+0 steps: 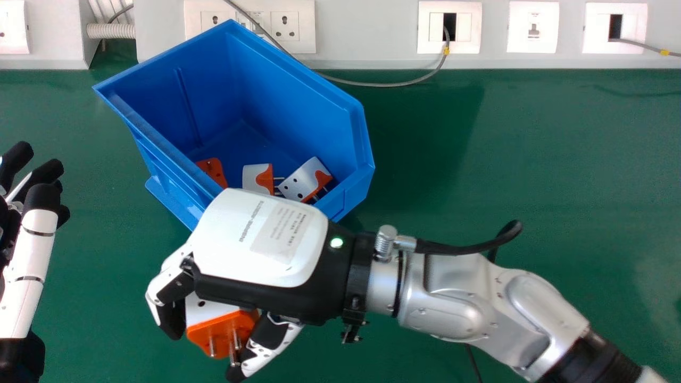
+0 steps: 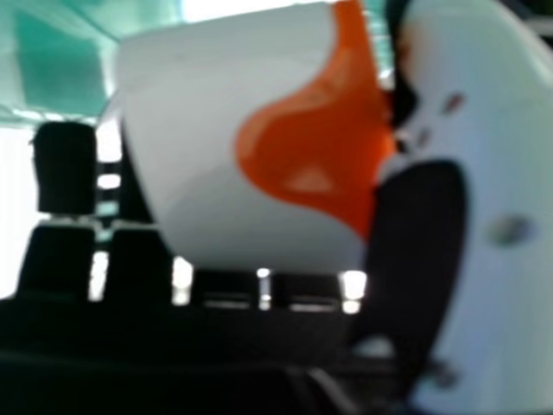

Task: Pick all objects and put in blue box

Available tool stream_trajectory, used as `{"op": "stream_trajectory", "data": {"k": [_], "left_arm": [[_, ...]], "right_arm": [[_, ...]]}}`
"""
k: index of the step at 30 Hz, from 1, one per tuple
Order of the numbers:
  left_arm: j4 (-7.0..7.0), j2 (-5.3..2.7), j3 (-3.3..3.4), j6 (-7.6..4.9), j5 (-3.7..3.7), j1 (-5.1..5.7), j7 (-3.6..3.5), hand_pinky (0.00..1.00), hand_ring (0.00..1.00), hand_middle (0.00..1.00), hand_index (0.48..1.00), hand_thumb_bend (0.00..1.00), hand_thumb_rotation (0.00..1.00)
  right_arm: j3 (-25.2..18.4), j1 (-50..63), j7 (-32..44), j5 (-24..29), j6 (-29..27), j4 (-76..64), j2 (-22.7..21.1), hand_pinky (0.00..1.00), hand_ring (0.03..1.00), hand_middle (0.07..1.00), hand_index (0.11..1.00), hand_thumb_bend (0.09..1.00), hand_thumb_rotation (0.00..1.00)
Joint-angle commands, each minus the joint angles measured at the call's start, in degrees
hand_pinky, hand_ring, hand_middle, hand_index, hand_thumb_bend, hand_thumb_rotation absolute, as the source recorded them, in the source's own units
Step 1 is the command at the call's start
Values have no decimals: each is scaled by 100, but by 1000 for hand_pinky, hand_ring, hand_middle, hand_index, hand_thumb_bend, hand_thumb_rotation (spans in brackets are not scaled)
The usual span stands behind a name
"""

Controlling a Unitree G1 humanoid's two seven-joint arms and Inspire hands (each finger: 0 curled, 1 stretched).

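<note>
Right hand (image 1: 260,236) foremost, fingers and thumb clamped on a white-and-orange plug adapter (image 1: 221,327), which hangs outside the box's near side. It's likely light and rigid, its smooth shell a bit slippery; best held by the broad white sides, clear of the metal pins (image 1: 234,340). Beyond, the blue box (image 1: 290,106) holds similar adapters (image 1: 256,178). Left hand (image 1: 40,226) idle, at the head view's left edge.

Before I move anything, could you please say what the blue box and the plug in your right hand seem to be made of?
The blue box looks like smooth moulded plastic, given its thin ribbed walls. The plug in my right hand seems hard plastic, given its glossy highlights; its shiny pins are probably metal.
</note>
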Motion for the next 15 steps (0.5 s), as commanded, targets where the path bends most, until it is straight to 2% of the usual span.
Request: {"op": "stream_trajectory", "data": {"k": [1, 11, 15], "left_arm": [[-51, 84, 63, -117, -98, -37, -31, 880, 905, 879, 913, 568, 711], [-36, 123, 68, -76, -122, -81, -39, 887, 911, 886, 920, 568, 710], [-68, 121, 48, -58, -102, -79, -24, 889, 913, 887, 922, 572, 711]], "right_arm": [[-195, 60, 54, 239, -83, -300, -17, 355, 404, 487, 480, 502, 0], [-626, 483, 295, 443, -14, -879, -232, 357, 415, 505, 502, 499, 0], [-854, 658, 421, 610, -38, -1133, -429, 356, 419, 510, 507, 498, 0]]}}
